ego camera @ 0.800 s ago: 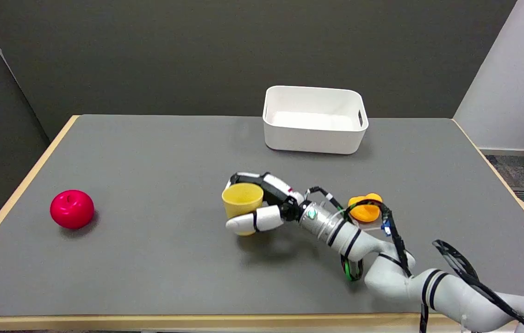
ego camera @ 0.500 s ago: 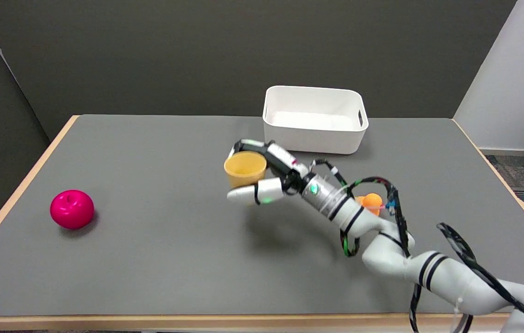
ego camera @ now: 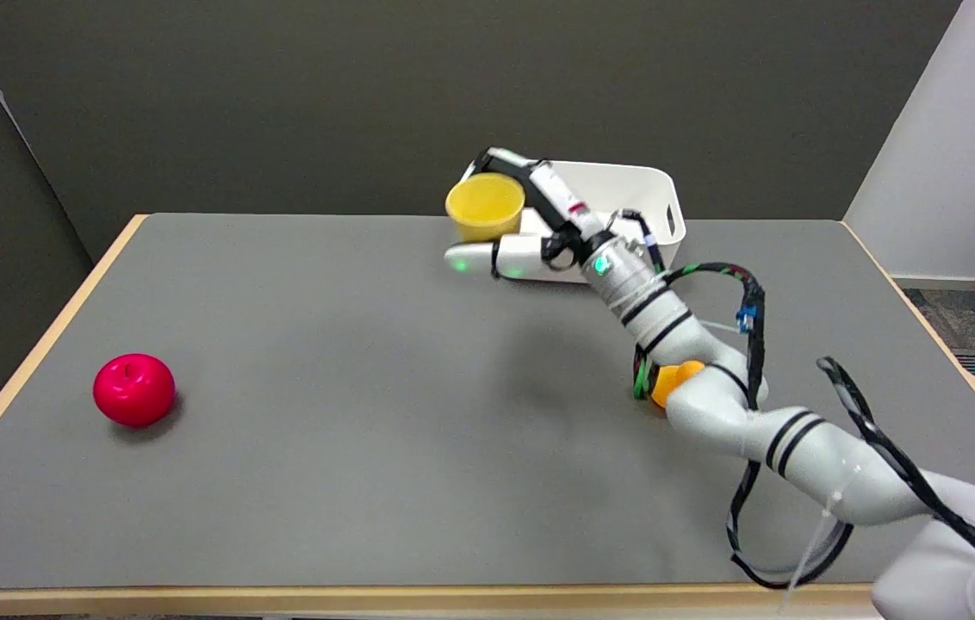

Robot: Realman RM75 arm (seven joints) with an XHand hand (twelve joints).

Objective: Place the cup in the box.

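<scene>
Surface: grey desk (ego camera: pixel 298 362), white box (ego camera: pixel 655 202) at its far side.
Hand: right hand (ego camera: pixel 530 228) grips the yellow cup (ego camera: pixel 486 207), upright, aloft.
Relation: cup hangs just left of the box's left wall; box lies rightward.

The right arm (ego camera: pixel 711 405) reaches in from the lower right, stretched up and across. Its hand (ego camera: pixel 522 228) is raised, fingers (ego camera: pixel 475 258) curled around a held object.
</scene>
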